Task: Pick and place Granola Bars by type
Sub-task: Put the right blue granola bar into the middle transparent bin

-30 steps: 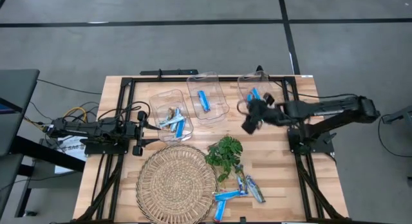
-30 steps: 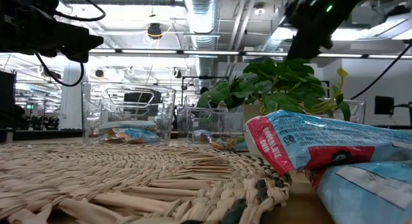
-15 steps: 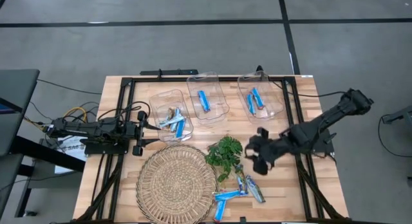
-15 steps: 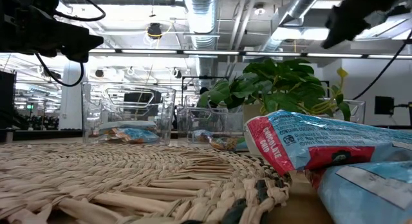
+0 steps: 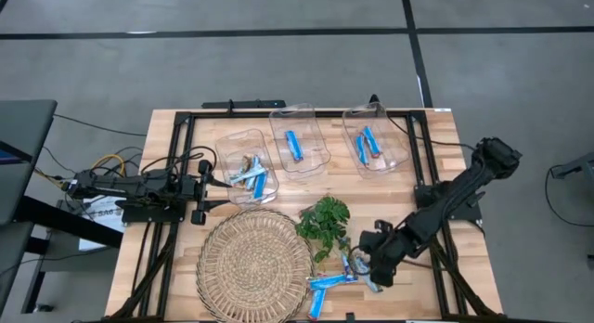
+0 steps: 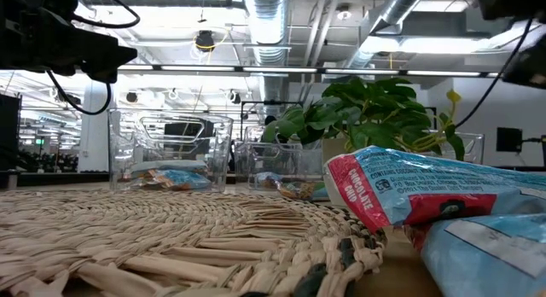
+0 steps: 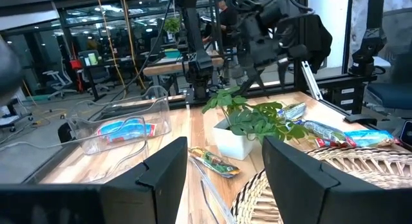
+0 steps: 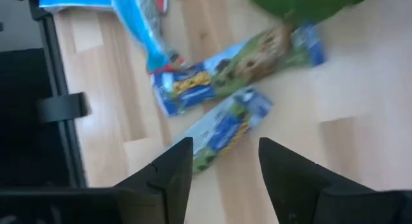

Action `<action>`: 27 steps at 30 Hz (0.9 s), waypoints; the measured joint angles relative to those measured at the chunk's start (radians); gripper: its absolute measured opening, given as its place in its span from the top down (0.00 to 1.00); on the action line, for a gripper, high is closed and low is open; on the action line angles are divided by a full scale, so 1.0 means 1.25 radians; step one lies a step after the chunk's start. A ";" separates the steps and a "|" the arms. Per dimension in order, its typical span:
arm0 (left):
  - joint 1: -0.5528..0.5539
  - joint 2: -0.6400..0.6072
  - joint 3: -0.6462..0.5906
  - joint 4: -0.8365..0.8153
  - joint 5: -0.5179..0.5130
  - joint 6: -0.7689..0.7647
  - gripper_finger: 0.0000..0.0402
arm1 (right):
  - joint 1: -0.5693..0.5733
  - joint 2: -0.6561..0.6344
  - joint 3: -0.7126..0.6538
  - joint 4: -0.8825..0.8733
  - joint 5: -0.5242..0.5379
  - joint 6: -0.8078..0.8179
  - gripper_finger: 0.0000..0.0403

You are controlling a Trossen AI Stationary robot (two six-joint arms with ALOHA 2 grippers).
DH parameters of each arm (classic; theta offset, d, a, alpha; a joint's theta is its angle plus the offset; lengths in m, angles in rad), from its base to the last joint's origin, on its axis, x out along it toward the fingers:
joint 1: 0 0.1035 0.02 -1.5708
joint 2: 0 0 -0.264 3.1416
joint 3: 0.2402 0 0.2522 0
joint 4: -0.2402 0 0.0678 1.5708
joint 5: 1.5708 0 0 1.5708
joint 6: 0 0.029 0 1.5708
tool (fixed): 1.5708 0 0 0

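Now | right fingers [image 5: 374,270] apart | above loose Granola Bars [image 5: 353,272]

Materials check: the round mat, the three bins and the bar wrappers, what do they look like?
Round mat: woven natural fibre, probably wicker or seagrass; coiled tan strands, matte. Bins: clear rigid plastic; contents and table show through, rims glint. Granola bar wrappers: thin glossy printed film, likely plastic or foil; crinkled, with crimped ends.
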 joint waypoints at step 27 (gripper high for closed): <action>0.000 0.000 0.000 0.000 0.000 0.003 0.51 | 0.011 0.200 0.001 0.119 -0.136 0.125 0.70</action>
